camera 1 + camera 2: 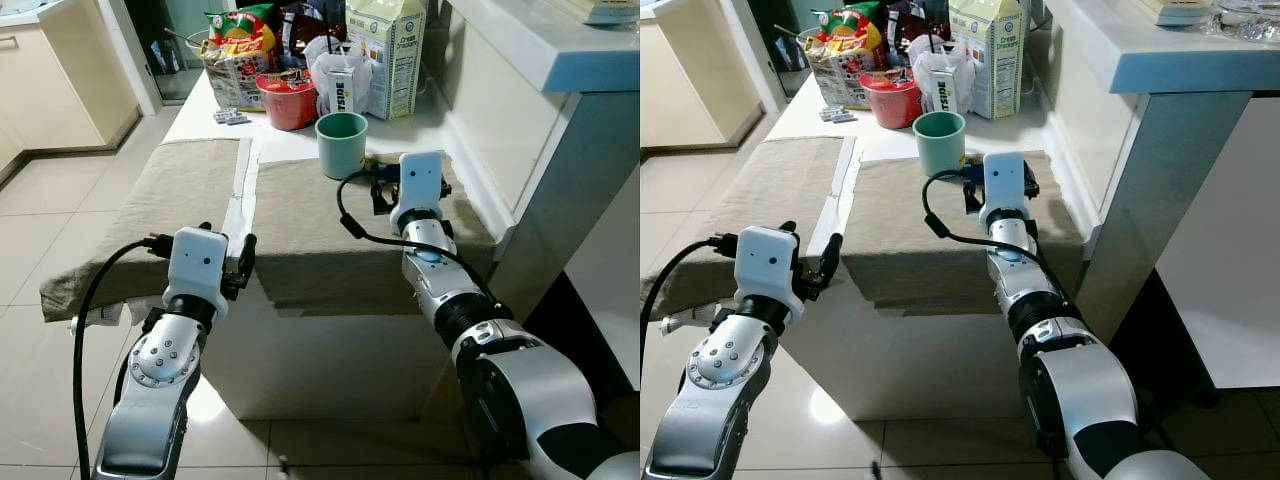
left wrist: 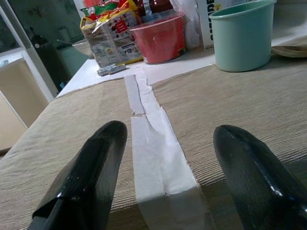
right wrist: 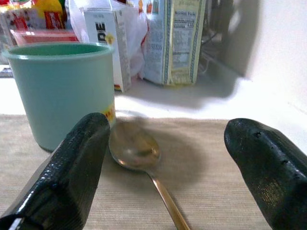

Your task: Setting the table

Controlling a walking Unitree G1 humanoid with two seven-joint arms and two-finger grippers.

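Hiding spoon handle, right tool agape

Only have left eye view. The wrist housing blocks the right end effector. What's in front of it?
Observer: A spoon lies on the mat, bowl toward the cup.
Operator: Gripped?
Observer: No. The right end effector is open, and the spoon's handle runs between its fingers.
Operator: Left one?
Observer: The left end effector is open, straddling a white strip with mat on either side.
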